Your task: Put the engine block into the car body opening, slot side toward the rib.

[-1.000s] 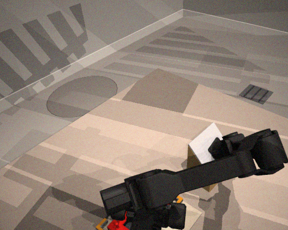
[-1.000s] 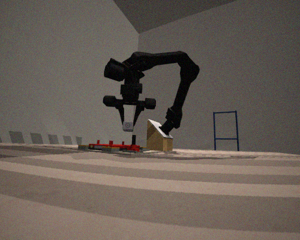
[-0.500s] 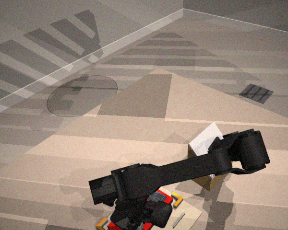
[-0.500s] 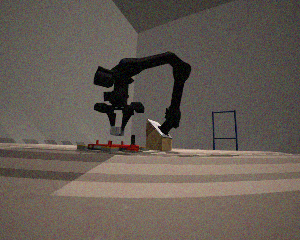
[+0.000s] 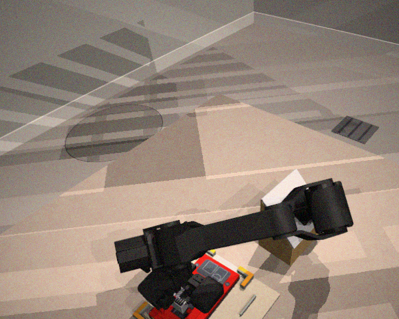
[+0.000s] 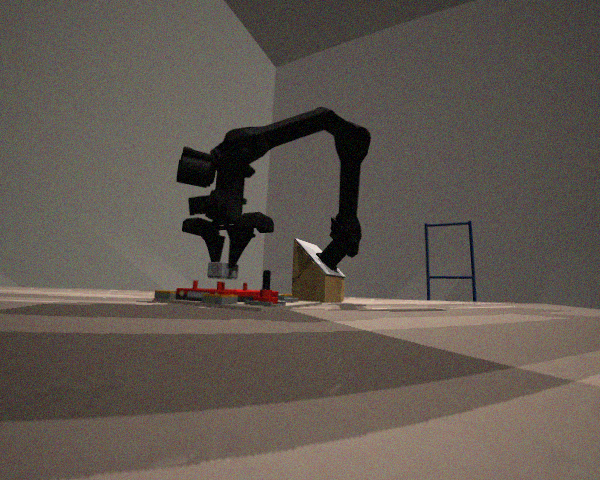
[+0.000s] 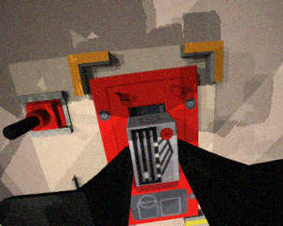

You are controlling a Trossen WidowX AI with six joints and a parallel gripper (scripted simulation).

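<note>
My gripper (image 6: 224, 261) (image 7: 153, 148) is shut on the grey engine block (image 5: 181, 304) (image 6: 218, 270) (image 7: 172, 175), which has dark slots and a red round mark on its upper face in the wrist view. The block hangs roughly level, a little above the red car body (image 5: 233, 275) (image 6: 266, 296) (image 7: 143, 81), with a gap between them in the exterior view. In the wrist view, part of the dark opening (image 7: 146, 110) shows just beyond the block. The block and fingers hide the rest, and I cannot make out the rib.
Orange-and-grey corner brackets (image 5: 247, 276) (image 7: 216, 48) stand around the car body on a pale board (image 5: 263, 298) (image 7: 207, 113). A black upright post (image 6: 266, 280) (image 7: 20, 128) stands beside the body. A thin metal pin (image 5: 247, 304) lies on the board. A wooden wedge (image 5: 276, 252) (image 6: 307, 279) stands behind.
</note>
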